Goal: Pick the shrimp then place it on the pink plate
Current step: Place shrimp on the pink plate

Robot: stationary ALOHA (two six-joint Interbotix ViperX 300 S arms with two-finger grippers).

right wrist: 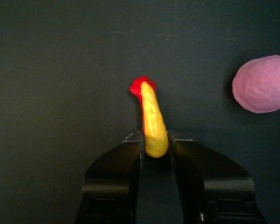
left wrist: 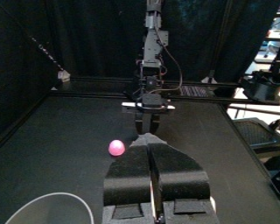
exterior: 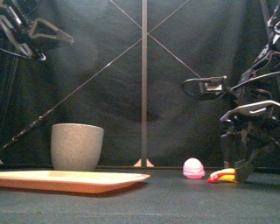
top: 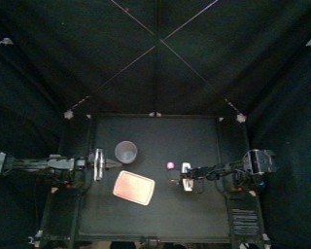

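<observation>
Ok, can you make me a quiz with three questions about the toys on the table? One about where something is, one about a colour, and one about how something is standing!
1. Where is the shrimp?
A. In a blue bowl
B. On the floor
C. In the right end effector

2. What colour is the egg toy?
A. Pink
B. Green
C. Blue

3. How is the grey cup standing?
A. Lying on its side
B. Upright, mouth up
C. Upside down

Answers:
1. C, because the right wrist view shows the red-tipped yellow shrimp pinched between that end effector's two jaws.
2. A, because the egg looks pink in the front view, beside the shrimp.
3. B, because the front view shows the cup with its open rim at the top.
</observation>
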